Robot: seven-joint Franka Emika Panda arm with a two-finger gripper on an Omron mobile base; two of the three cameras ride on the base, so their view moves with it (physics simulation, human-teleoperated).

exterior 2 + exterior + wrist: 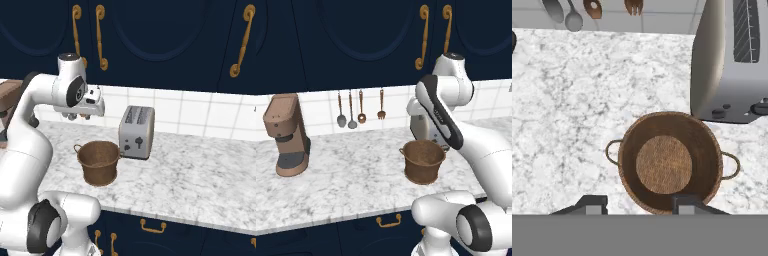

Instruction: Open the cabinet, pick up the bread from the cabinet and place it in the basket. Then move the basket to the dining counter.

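Your claw [637, 202] is hanging above the surface [346, 175] and looking straight down into the basket [669, 162], while the cabinet [150, 35] you need first is sitting overhead and behind it, doors shut. So the coming move, as I judge it, is running upward and back toward the wall, away from the basket. The nearest pair of handles [101, 37] is hanging just above the wrist in the right base view, their long axis running vertically, so the fingers should be meeting one from the side.

The claw's two dark tips are standing well apart with nothing between them: it is open and holding nothing.

The basket is resting on the marble, just beside the toaster [136, 132], round, coarsely woven, thick-rimmed, with two small loop handles; its flat bottom is showing bare. The bread is presumably lying behind those closed doors. The cabinet fronts are smooth navy with arched panels; the handles are curly brass.
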